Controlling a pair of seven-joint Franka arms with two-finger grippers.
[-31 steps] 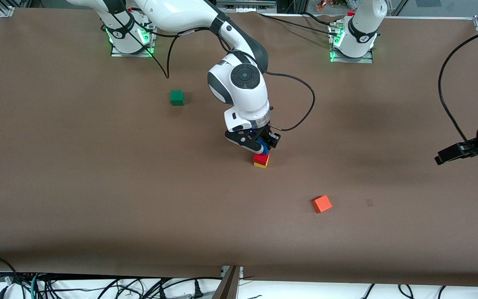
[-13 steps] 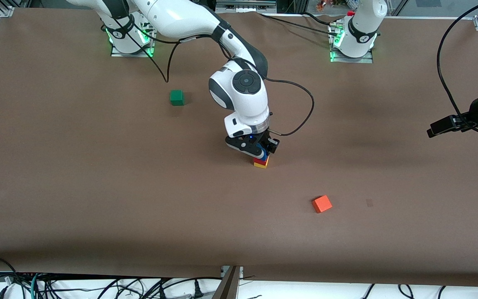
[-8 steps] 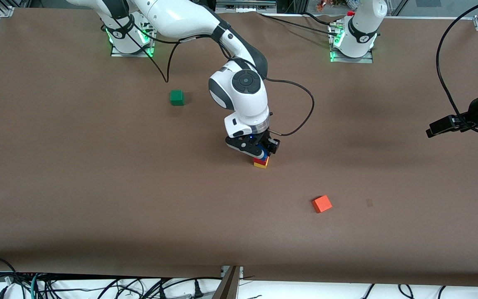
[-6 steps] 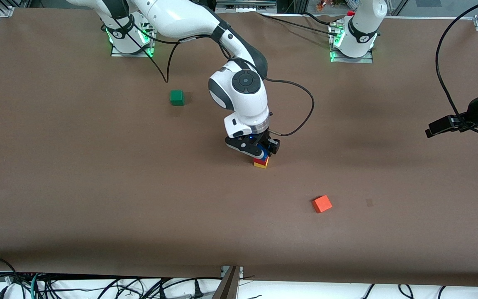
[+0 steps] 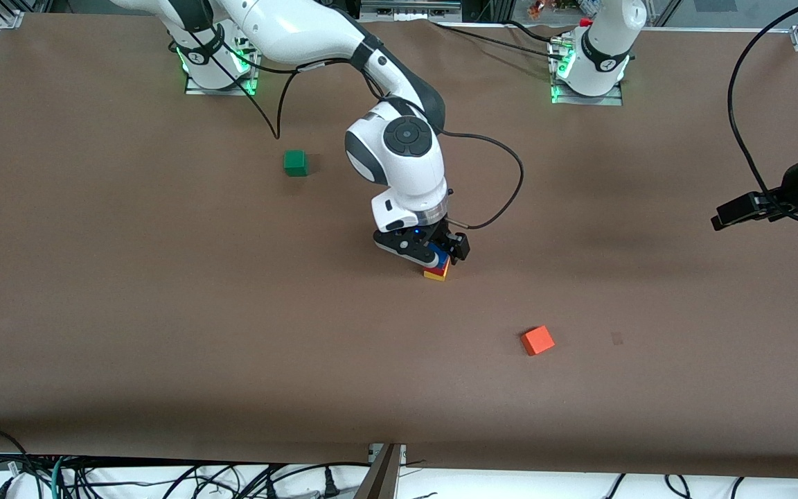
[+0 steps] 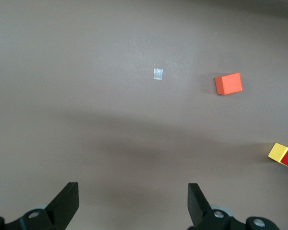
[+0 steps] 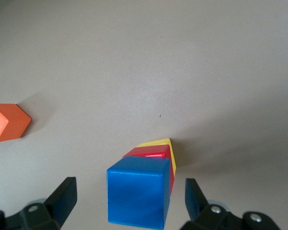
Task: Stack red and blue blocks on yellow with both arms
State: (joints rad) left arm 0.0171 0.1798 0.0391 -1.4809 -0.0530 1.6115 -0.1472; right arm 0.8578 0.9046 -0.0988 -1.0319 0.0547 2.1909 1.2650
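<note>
Bare table [image 5: 163, 312] around stack [image 5: 436, 269]

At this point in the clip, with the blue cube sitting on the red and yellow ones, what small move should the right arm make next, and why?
Probably lift the right gripper straight up. Its fingers stand open and apart from the blue cube, which sits on the red cube over the yellow cube, so a sideways move could topple the stack. The left gripper waits open over bare table.

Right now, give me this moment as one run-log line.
stack: blue block on red block on yellow block | right claw open astride blue | left claw open, waiting
</note>
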